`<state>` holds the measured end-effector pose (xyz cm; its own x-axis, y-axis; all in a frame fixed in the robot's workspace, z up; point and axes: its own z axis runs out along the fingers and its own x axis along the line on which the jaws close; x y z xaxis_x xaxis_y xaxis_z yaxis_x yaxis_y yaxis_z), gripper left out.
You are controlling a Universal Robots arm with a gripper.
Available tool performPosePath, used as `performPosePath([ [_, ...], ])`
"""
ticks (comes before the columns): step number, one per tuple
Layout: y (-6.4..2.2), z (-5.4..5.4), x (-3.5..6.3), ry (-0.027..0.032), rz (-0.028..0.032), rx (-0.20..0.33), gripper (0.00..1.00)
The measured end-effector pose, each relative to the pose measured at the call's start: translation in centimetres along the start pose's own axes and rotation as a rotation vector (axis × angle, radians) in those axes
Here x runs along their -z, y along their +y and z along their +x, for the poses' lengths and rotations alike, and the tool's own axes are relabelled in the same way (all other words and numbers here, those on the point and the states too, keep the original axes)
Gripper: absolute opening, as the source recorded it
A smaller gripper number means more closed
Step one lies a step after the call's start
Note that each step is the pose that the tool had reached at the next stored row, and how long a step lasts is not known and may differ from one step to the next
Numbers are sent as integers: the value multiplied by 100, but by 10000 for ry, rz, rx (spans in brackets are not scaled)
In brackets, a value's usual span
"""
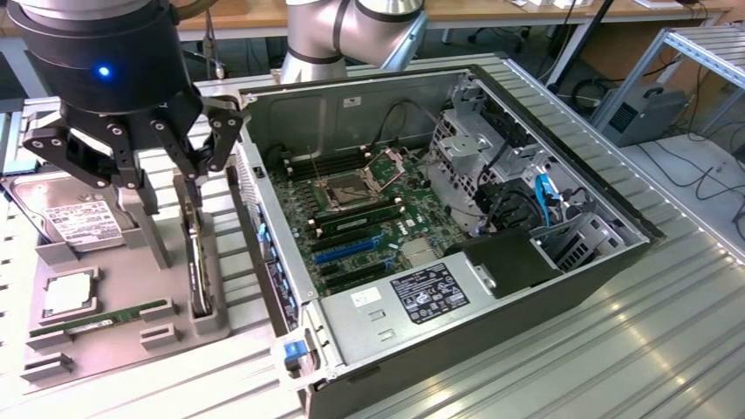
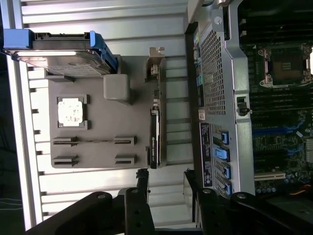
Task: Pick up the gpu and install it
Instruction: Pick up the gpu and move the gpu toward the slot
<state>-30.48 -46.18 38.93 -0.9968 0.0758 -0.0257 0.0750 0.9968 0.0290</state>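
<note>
Tool (image 1: 163,197) open over upright gpu (image 1: 201,266); wrist view: bracket (image 2: 155,61).

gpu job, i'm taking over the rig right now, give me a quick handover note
Gripper: open, holding nothing, above the grey holder, close to the gpu.
gpu: standing on edge in its slot, on the holder's side nearest the computer case.
Done: nothing yet. The card is not gripped, and the expansion slots on the motherboard look bare.
Left: the pick-up and the install.
</note>
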Motion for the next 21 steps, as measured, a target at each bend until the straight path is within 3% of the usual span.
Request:
performPosePath([
  [21, -1, 36, -109, 0, -1, 0, 42],
])
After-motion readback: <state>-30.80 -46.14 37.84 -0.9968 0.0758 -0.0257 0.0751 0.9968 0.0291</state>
